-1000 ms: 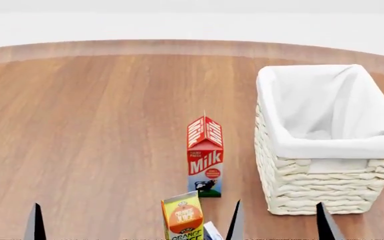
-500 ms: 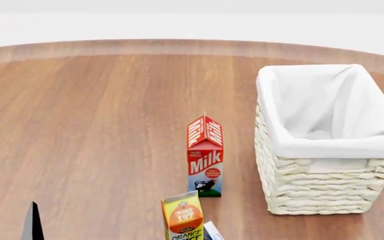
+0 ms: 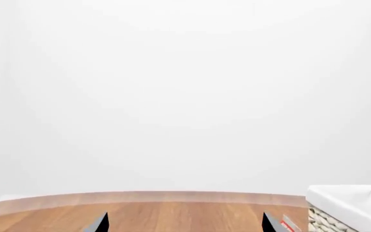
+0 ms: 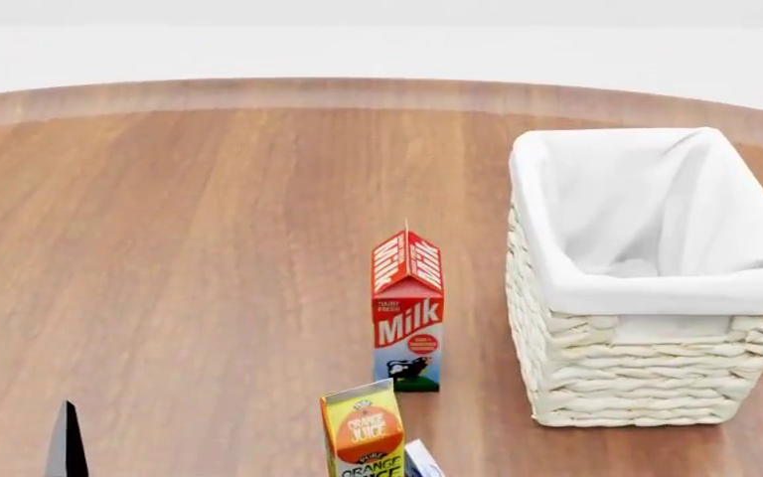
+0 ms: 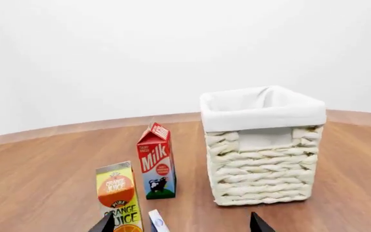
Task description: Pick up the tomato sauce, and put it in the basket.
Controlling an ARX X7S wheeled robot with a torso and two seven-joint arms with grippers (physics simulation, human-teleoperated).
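Observation:
The tomato sauce can is not in any view. The cream wicker basket [image 4: 647, 298] with white cloth lining stands on the wooden table at the right; it also shows in the right wrist view [image 5: 263, 145] and at the edge of the left wrist view [image 3: 349, 212]. It looks empty. My right gripper [image 5: 182, 226] is open and empty, low over the table in front of the basket and cartons, and is out of the head view. My left gripper [image 3: 185, 224] is open and empty; only one fingertip [image 4: 69, 447] shows in the head view, at the lower left.
A red milk carton [image 4: 408, 308] stands left of the basket, also in the right wrist view [image 5: 156, 162]. A yellow orange juice carton [image 4: 363, 432] stands nearer me [image 5: 118, 195]. A small white and blue object [image 5: 156, 222] lies beside it. The round table's far edge [image 4: 355, 91] curves behind.
The right gripper's two fingertips, seen at the bottom of the head view a second ago, have dropped out of that view. The left fingertip sits in about the same place. Objects have not moved.

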